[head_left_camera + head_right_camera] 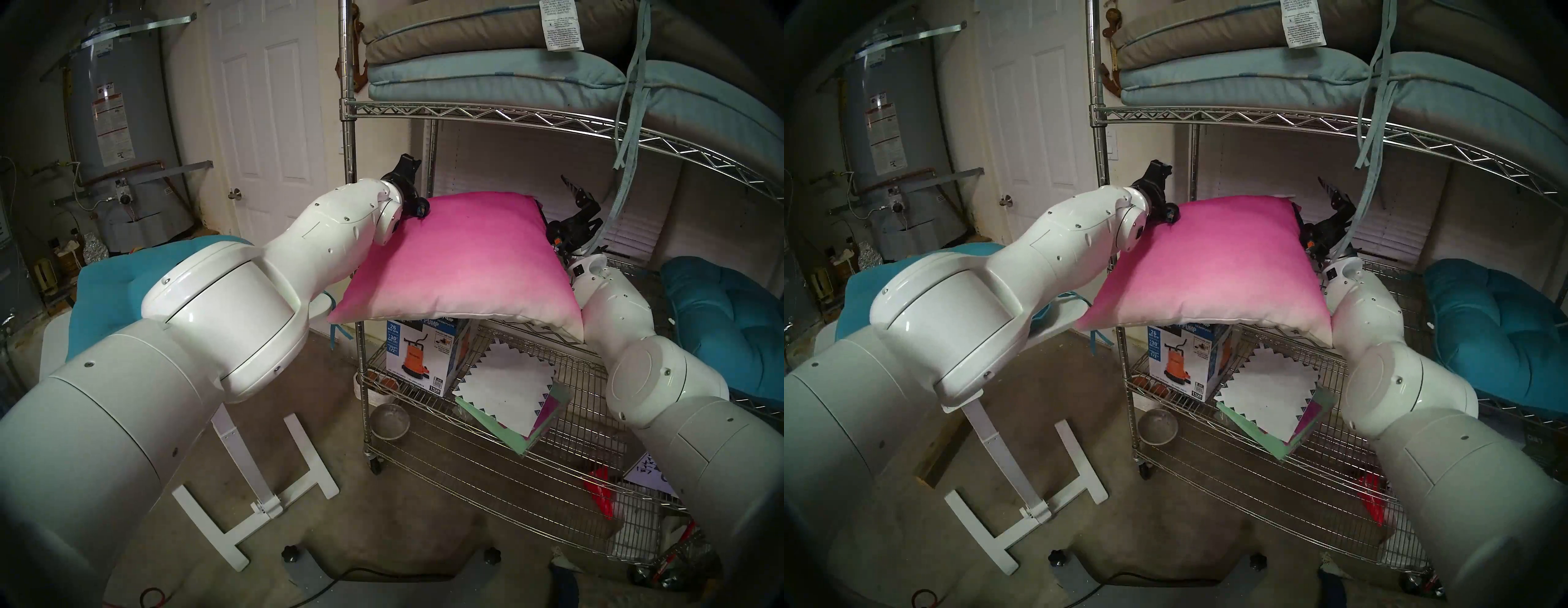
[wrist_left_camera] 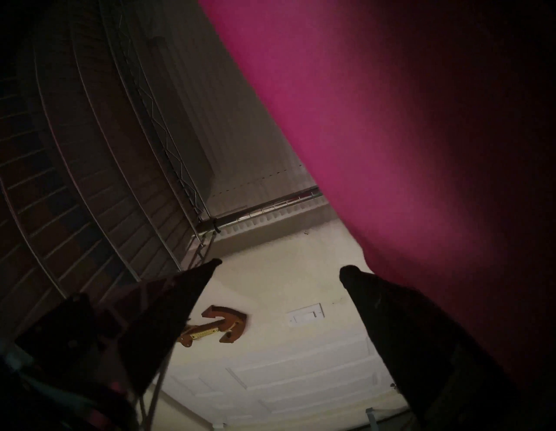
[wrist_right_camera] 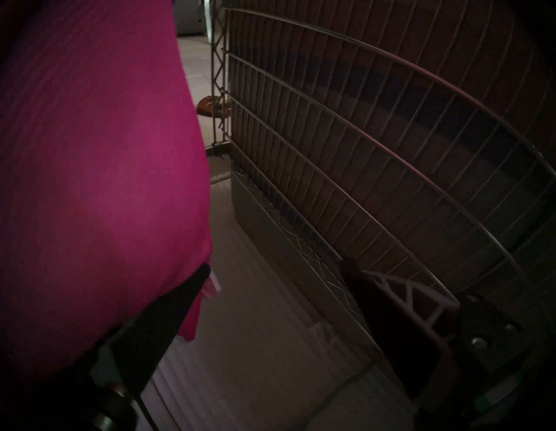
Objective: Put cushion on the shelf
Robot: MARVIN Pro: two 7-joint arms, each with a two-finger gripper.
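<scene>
The cushion (image 1: 458,263) shows its pink-to-white face and lies tilted, far edge raised, in the middle bay of the chrome wire shelf (image 1: 466,112). Its pale near edge hangs over the front rail. My left gripper (image 1: 408,178) is open at the cushion's far left corner, one finger against the fabric. My right gripper (image 1: 572,204) is open at the far right corner, beside the cushion's edge. In the left wrist view the gripper (image 2: 281,266) is open beside the cushion (image 2: 376,135). In the right wrist view the gripper (image 3: 276,265) is open beside the cushion (image 3: 99,180).
Taupe and pale-blue pads (image 1: 488,72) fill the tier above, ties hanging down. A teal tufted cushion (image 1: 721,322) lies on the same tier at right. Another teal cushion (image 1: 110,280) lies on the white table at left. A pump box (image 1: 424,352) and papers (image 1: 513,395) sit on the tier below.
</scene>
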